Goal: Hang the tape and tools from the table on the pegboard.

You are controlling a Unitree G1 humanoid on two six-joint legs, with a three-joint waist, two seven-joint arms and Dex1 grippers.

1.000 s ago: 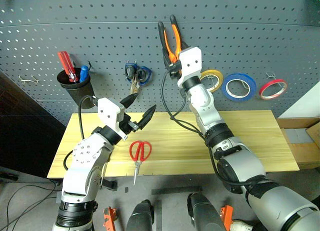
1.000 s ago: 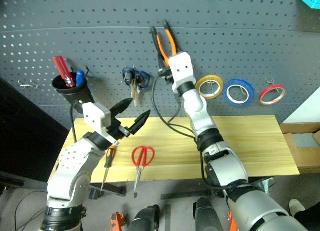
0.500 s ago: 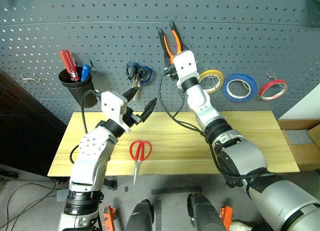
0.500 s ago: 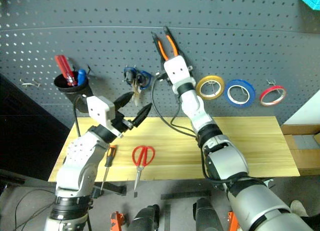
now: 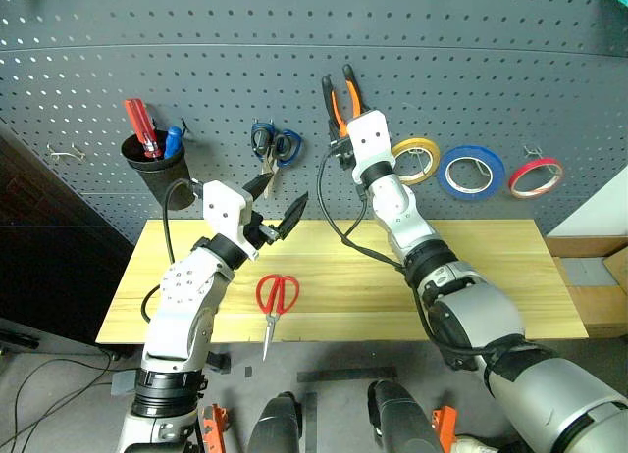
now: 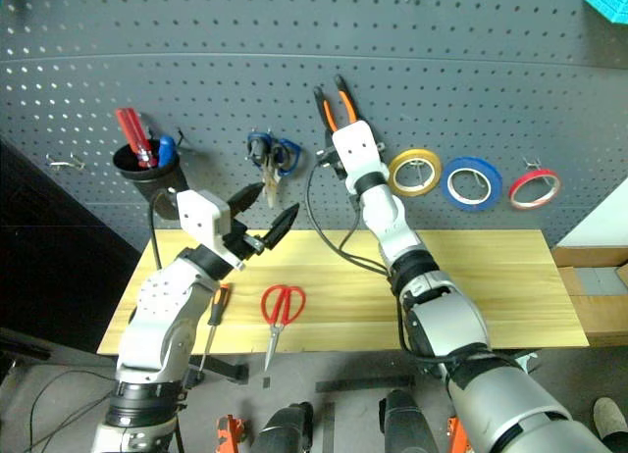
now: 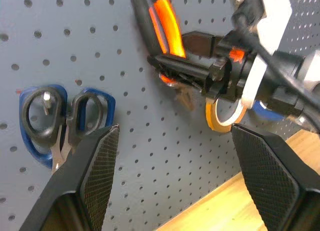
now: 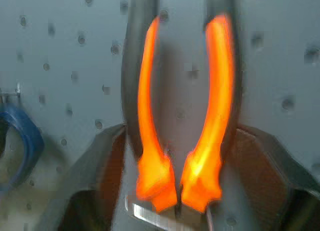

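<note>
Pliers (image 5: 341,98) are standing upright against the pegboard (image 5: 147,41), handles up, head down between the parted fingers of the right gripper (image 5: 345,137) (whether those fingers are gripping, I cannot tell). The left gripper (image 5: 277,204) is hovering open, lower on the pegboard side, well apart from the pliers.

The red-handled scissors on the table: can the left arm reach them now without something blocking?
Probably yes. The red-handled scissors lie flat on the table just below the left gripper, which is open and holds nothing, with nothing between them.
</note>
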